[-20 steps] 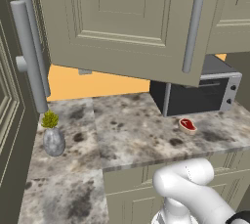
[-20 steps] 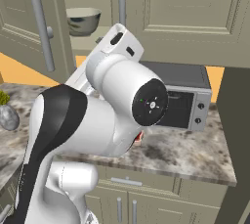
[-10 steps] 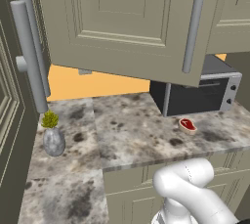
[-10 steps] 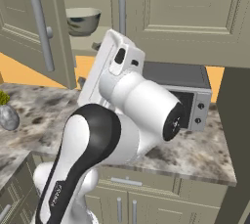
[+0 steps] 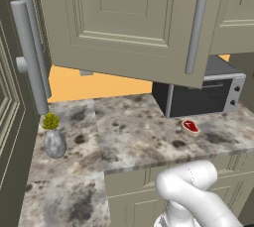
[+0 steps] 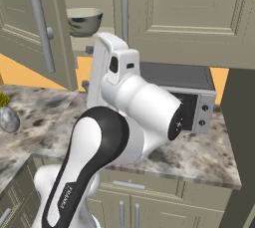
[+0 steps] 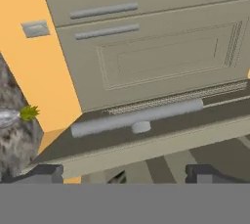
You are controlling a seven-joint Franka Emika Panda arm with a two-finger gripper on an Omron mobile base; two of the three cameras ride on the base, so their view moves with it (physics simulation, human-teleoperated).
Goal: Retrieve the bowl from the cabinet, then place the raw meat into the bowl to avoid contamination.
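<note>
hidden: bowl [image 6: 83, 20] partly cut by open cabinet door [image 6: 37, 23], lower part in plain view; blotches hard to read
hidden: toaster oven [image 5: 201, 92] top under the door in left base view; in right base view arm [image 6: 134, 117] covers little of it
end effector: [image 7: 124, 173] two dark tips low in hand view, spread wide apart, nothing between them; faces a door edge with bar handle [image 7: 136, 117]
bowl: on cabinet [image 6: 199, 13] shelf, upright, behind the open door
meat: [image 5: 190, 126] flat on bench, just in front of toaster oven, well apart from bowl
vase: [image 5: 54, 141] grey, green plant, left part of bench; cut off at left edge in right base view
bench: [image 5: 129, 137] grey mottled stone, L-shaped, beige drawer fronts below
room: orange wall under cabinets; small grey outlet plate [image 7: 35, 29] on it
</note>
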